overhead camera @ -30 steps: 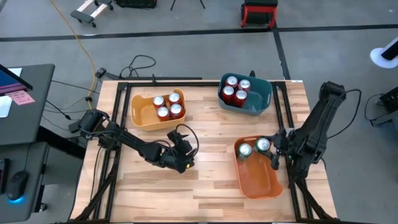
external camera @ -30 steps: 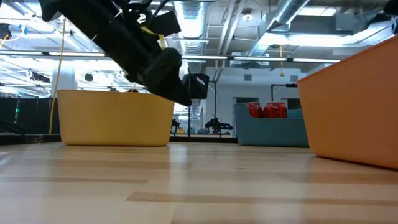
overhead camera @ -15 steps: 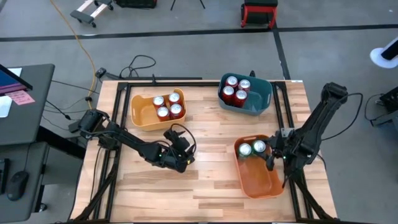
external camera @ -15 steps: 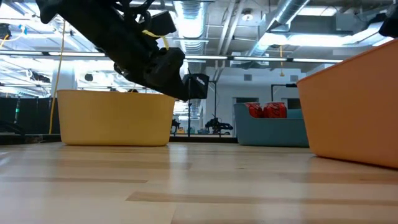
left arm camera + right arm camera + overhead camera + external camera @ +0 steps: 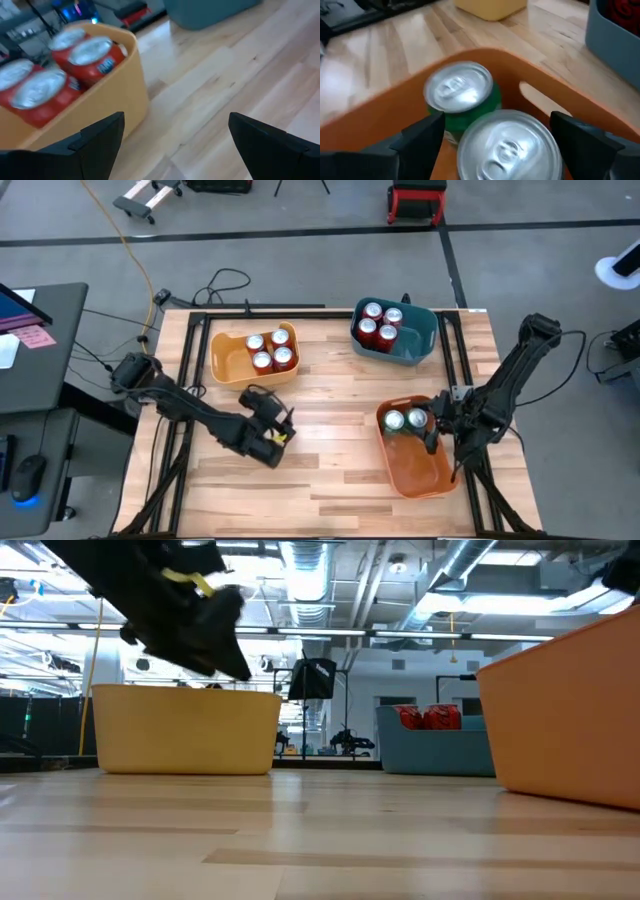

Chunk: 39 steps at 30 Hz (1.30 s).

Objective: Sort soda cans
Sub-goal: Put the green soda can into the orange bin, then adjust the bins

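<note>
The left gripper (image 5: 272, 442) has moved closer to the yellow bin (image 5: 229, 367), and the right gripper (image 5: 431, 432) has opened above the green cans (image 5: 405, 420).

Tabletop (image 5: 330, 380): light wood planks, visible grain, smooth satin sheen in low view.
Soda cans (image 5: 485, 130): metal; tops bare silver, brushed, semi-glossy; bodies printed red (image 5: 75, 65) or green (image 5: 490, 102), glossy.
Yellow bin (image 5: 225, 360), teal bin (image 5: 420, 340), orange bin (image 5: 415, 470): moulded plastic, smooth, low gloss.
Left end effector (image 5: 172, 145), right end effector (image 5: 495, 150): fingers dark, matt, plastic-like.
Table frame (image 5: 190, 360): black metal rails, matt.
Floor (image 5: 300, 260): grey, smooth, dull.
</note>
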Motion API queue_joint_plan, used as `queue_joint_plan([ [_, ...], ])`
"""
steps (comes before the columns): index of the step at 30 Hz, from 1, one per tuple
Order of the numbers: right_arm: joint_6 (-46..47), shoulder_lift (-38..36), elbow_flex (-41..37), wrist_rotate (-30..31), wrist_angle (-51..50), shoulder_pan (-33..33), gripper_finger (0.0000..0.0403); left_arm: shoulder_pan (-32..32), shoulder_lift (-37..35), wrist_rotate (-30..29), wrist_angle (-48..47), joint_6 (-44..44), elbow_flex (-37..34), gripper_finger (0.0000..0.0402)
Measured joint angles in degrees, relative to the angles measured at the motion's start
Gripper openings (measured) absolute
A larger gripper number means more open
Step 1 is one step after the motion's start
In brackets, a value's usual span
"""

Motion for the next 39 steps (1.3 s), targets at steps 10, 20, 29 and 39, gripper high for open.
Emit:
queue_joint_plan([
  [10, -11.1, -1.3, 12.1, 2.2, -1.2, 0.1, 0.0363, -1.7, -4.0, -4.4, -3.5, -11.0, -6.8, 0.0341],
  [20, -31.5, -1.4, 22.6, 4.2, 1.2, 0.2, 0.0338, -0.7, -3.8, -3.1, -3.4, -28.1, -16.6, 0.0244],
  [29, -33.2, -2.8, 22.8, 2.2, -5.4, -11.6, 0.0317, 7.5, -3.8, -3.7, 2.5, -29.9, -23.2, 0.0228],
  [39, -41.2, -5.9, 22.7, -9.1, -7.9, -31.5, 0.0315, 15.4, -3.8, -3.6, 19.3, -10.0, -23.3, 0.0228],
])
